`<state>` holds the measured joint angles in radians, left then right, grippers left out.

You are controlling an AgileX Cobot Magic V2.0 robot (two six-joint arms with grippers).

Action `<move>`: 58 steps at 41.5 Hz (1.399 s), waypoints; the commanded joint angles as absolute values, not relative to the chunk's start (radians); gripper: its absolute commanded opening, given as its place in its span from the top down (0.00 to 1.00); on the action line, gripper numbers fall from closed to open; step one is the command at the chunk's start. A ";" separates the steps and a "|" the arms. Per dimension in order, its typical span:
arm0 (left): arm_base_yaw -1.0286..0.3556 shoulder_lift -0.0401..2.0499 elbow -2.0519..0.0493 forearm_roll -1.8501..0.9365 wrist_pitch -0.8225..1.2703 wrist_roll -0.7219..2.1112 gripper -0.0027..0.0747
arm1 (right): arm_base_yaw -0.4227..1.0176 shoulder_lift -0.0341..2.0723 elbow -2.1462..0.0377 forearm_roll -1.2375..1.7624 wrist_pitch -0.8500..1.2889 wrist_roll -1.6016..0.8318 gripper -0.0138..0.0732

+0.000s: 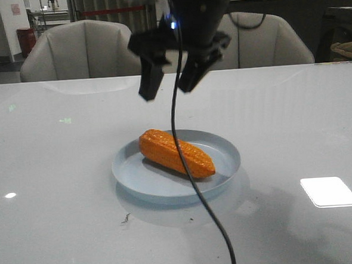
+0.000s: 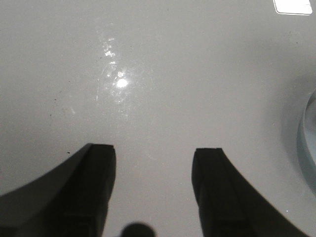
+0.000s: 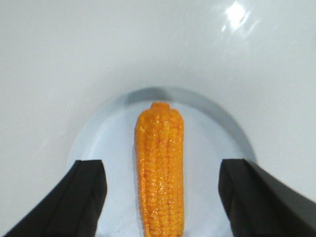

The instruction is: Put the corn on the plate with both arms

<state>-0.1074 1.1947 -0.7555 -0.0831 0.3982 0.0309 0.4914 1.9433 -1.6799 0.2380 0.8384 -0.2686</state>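
The orange corn (image 1: 176,152) lies flat on the pale blue plate (image 1: 225,159) in the middle of the table, slanting from back left to front right. My right gripper (image 1: 173,78) hangs open and empty well above it. In the right wrist view the corn (image 3: 159,168) shows lengthwise between the spread fingers of that gripper (image 3: 163,168), on the plate (image 3: 207,128). My left gripper (image 2: 154,150) is open and empty over bare table, with the plate's rim (image 2: 308,148) at the picture's edge. The left gripper does not show in the front view.
A black cable (image 1: 190,167) hangs from the arm down across the plate and corn toward the table's front. A bright white rectangle (image 1: 329,191) lies on the table at the front right. Grey chairs (image 1: 81,51) stand behind the table's far edge.
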 commanded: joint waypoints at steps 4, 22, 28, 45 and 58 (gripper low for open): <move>-0.105 1.168 -0.780 -0.091 0.342 0.029 0.43 | 0.393 1.731 -1.724 0.255 0.830 -0.196 0.17; -0.105 1.168 -0.780 -0.091 0.262 0.029 0.43 | 0.071 1.315 -1.294 0.255 0.686 -0.186 0.17; -0.105 1.168 -0.780 -0.091 0.209 0.029 0.43 | 0.027 1.129 -1.000 0.255 0.491 -0.186 0.17; -0.105 1.168 -0.780 -0.091 0.131 0.029 0.43 | 0.027 0.880 -0.677 0.255 0.410 -0.186 0.17; -0.105 1.168 -0.780 -0.091 0.079 0.029 0.46 | 0.027 0.880 -0.677 0.255 0.419 -0.186 0.17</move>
<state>-0.1074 1.1947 -0.7555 -0.0831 0.1729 0.0309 0.0323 0.8950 -0.6515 0.2424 0.4788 -0.1837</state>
